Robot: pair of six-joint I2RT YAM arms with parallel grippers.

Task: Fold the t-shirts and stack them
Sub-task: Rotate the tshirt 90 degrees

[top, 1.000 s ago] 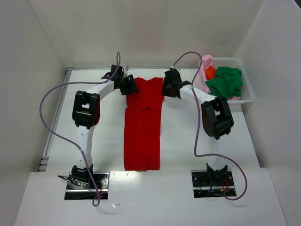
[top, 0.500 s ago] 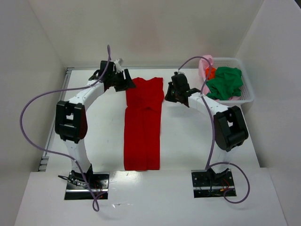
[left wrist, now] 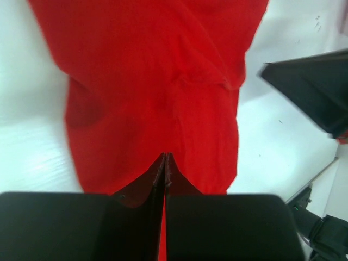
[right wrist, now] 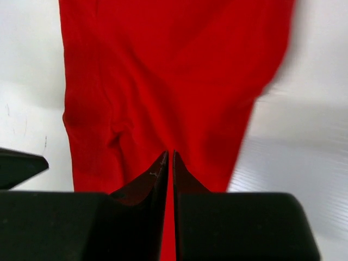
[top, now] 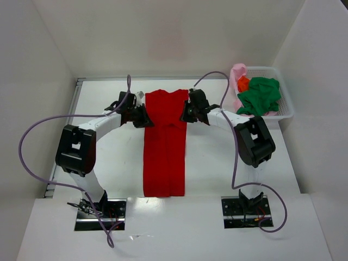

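- Left gripper: sits low at the left edge of the shirt, up toward the collar end. In the left wrist view its fingers are clenched to a single point with red cloth all round the tips. Reads as closed on nothing, just over the shirt's edge.
- Bright red cloth t-shirt: lies flat in the middle of the white table, between the two arms. It is already narrowed into a long strip, sleeves turned in, collar at the far end and hem near the arm bases. Judgement: the lengthwise folds are done and the strip is laid out straight so it can be doubled end to end.
- Right gripper: mirrors the left one, on the strip's right edge at about the same height. The right wrist view shows its fingers closed tight, with only a hairline between them and a small pucker of cloth just ahead. Probably empty too.
- Matched grips on both sides, once taken, would let the collar end lift evenly, without skewing the strip.
- White plastic lattice basket: far right corner, well apart from the red t-shirt. It holds the crumpled dark green shirt, the pale pink shirt hanging over the rim, and the orange shirt between them. All three are unfolded; most of the task remains.
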